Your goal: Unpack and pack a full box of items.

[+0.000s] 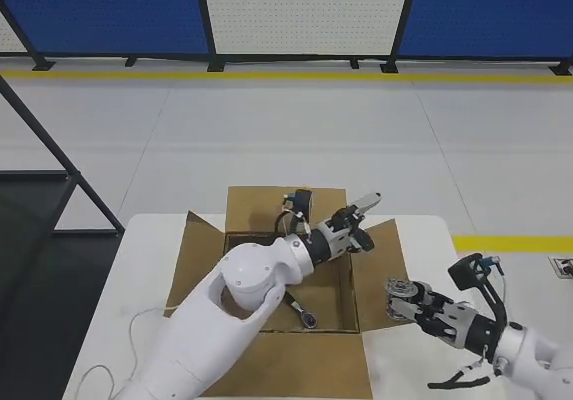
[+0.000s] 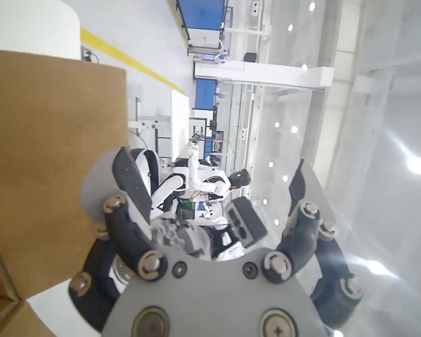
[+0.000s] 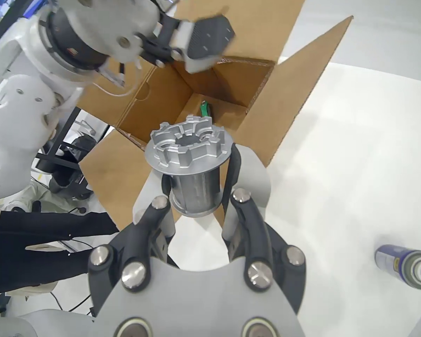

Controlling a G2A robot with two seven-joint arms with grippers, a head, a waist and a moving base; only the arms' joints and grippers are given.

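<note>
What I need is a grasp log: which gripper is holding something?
The right gripper: its jaws are shut on the toothed metal part, while the left gripper is open and empty.

Cut off at the frame edge in the right wrist view: the spray can (image 3: 403, 264). Half hidden behind the metal part (image 3: 187, 149): a green item (image 3: 206, 109) in the box (image 3: 301, 71), too little shown to name. Blurred there: a pad (image 3: 207, 40) of the left gripper (image 1: 363, 222).
</note>
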